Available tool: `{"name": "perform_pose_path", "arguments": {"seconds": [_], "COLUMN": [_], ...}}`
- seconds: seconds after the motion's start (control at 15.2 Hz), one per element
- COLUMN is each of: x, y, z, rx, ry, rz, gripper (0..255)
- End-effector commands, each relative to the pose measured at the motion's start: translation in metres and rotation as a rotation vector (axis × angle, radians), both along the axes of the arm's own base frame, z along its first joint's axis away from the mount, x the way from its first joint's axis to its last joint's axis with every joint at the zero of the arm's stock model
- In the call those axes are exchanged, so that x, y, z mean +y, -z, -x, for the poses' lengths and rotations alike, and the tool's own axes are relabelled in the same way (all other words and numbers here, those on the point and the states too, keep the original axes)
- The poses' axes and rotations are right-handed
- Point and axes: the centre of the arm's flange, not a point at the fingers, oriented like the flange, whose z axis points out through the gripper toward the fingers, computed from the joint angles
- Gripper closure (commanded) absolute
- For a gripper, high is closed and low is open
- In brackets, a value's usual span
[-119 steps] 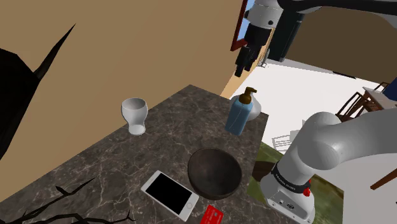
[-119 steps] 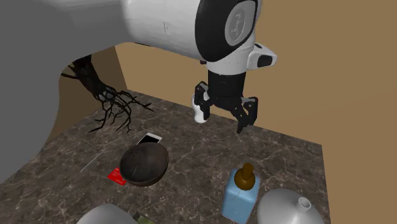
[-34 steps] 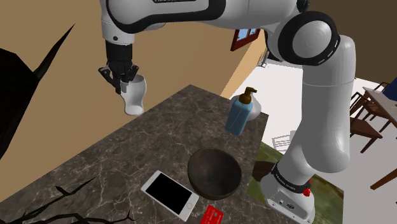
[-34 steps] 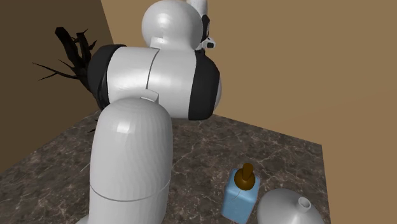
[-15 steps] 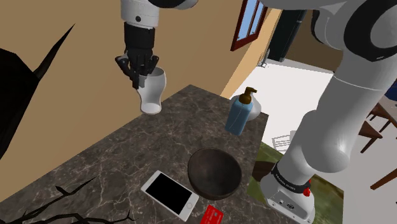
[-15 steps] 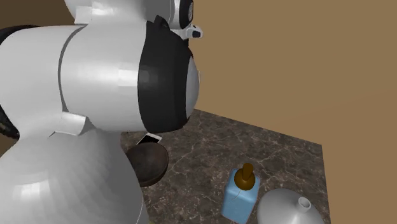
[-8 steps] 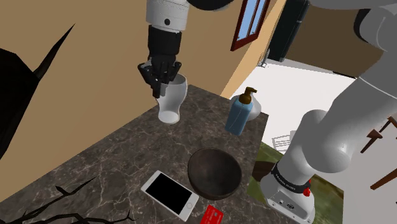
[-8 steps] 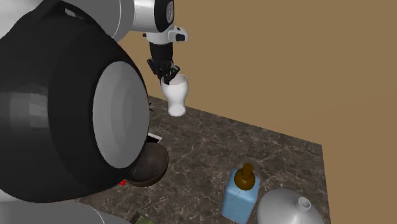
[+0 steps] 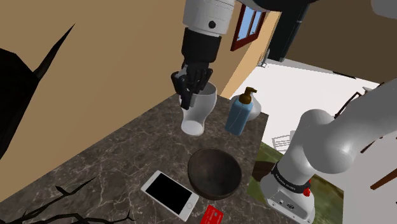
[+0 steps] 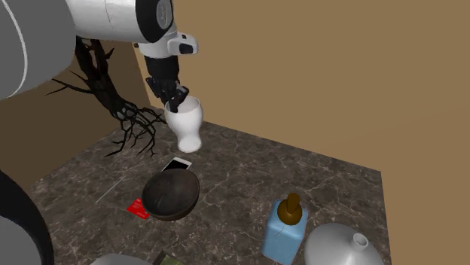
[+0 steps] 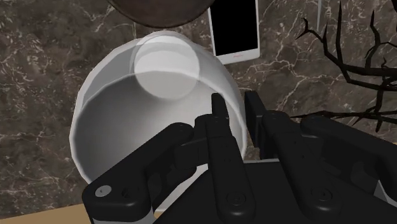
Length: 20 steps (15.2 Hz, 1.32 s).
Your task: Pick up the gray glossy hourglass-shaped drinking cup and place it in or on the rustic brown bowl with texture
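Observation:
My black gripper (image 9: 191, 86) is shut on the rim of a white hourglass-shaped cup (image 9: 198, 109) and holds it in the air over the dark marble table. The cup (image 10: 185, 123) hangs a little tilted, up and toward the wall from the dark brown bowl (image 10: 171, 193). In the shoulder view the bowl (image 9: 214, 172) stands near the table's right edge, below and right of the cup. Through the wrist camera I look down into the cup (image 11: 153, 102); one finger is inside the rim, the other outside it, gripper (image 11: 234, 111). The bowl's edge (image 11: 159, 11) shows past the cup.
A white phone (image 9: 169, 194) and a small red card (image 9: 213, 216) lie left of and in front of the bowl. A blue soap bottle with a brown pump (image 9: 241, 112) stands at the table's far right edge. Black branches (image 10: 124, 113) lie by the wall.
The arm has carried the cup to the shoulder view's right and a little lower, closer to the bowl and the soap bottle. The grip on the rim is unchanged.

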Motion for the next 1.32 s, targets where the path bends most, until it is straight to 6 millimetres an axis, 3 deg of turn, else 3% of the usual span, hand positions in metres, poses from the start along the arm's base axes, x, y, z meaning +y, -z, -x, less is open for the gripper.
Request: {"name": "perform_pose_path", "arguments": {"seconds": [0.0,0.4,1.25], "x": [-0.003,-0.011,-0.011], "y": [-0.001,-0.011,0.058], "z": [0.027,0.11,0.11], "rx": [0.0,0.0,0.0], "ry": [0.001,0.001,0.001], "rz": [0.0,0.0,0.0], "gripper": [255,255,255]}}
